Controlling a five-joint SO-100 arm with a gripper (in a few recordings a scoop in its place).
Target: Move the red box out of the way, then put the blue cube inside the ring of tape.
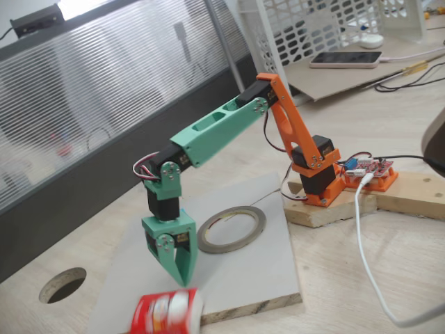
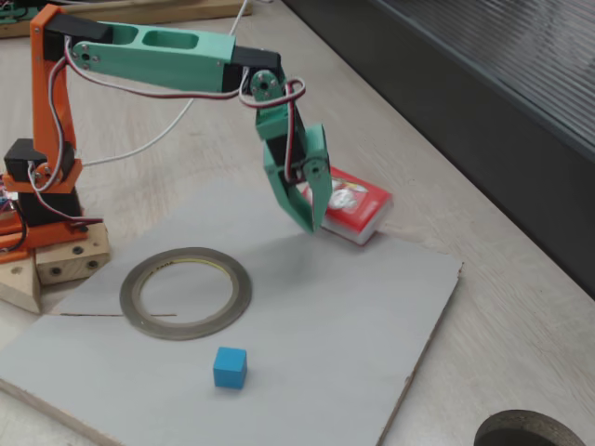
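Note:
The red box (image 2: 355, 205) lies flat at the far edge of the grey board (image 2: 307, 316), partly over the rim; in the other fixed view the red box (image 1: 167, 314) sits at the bottom edge. My green gripper (image 2: 310, 223) points down, shut with nothing between its fingers, its tip right beside the box; whether it touches is unclear. The gripper (image 1: 185, 278) hangs just beside the box there. The ring of tape (image 2: 184, 292) lies flat on the board with nothing inside it, also seen as the ring of tape (image 1: 231, 229). The blue cube (image 2: 230, 367) stands on the board in front of the ring.
The arm's orange base (image 1: 316, 177) is fixed to a wooden block (image 1: 327, 209) beside the board. A white cable (image 1: 368, 264) trails across the table. A round hole (image 1: 62, 284) is cut into the tabletop beyond the board's corner. A dark wall strip (image 2: 483, 121) borders the table.

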